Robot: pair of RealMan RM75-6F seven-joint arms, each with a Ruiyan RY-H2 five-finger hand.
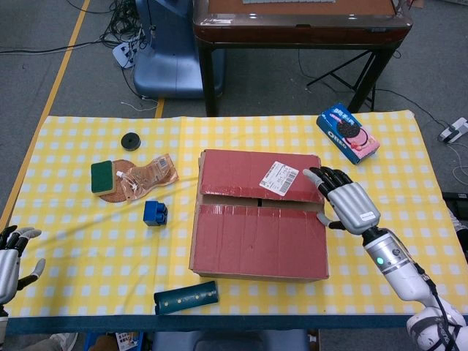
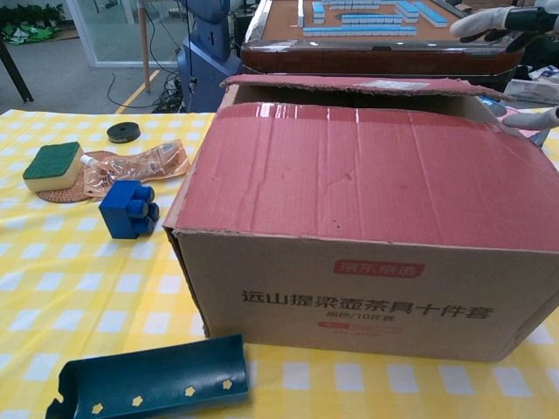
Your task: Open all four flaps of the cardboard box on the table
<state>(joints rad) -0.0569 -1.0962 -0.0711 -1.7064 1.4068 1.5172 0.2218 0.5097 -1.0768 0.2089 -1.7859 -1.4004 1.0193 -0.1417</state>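
Note:
The cardboard box stands mid-table, its top flaps faced in red. The near flap lies flat. The far flap, with a white label, sits slightly raised in the chest view. My right hand hovers at the box's right edge, fingers spread over the far flap's right corner and thumb by the seam. It holds nothing. In the chest view its fingers show above that corner and the thumb below. My left hand hangs open off the table's near left edge, far from the box.
Left of the box lie a blue brick, a green sponge beside a plastic packet, and a black disc. A teal channel piece lies near the front edge. A cookie box sits back right. A mahjong table stands beyond.

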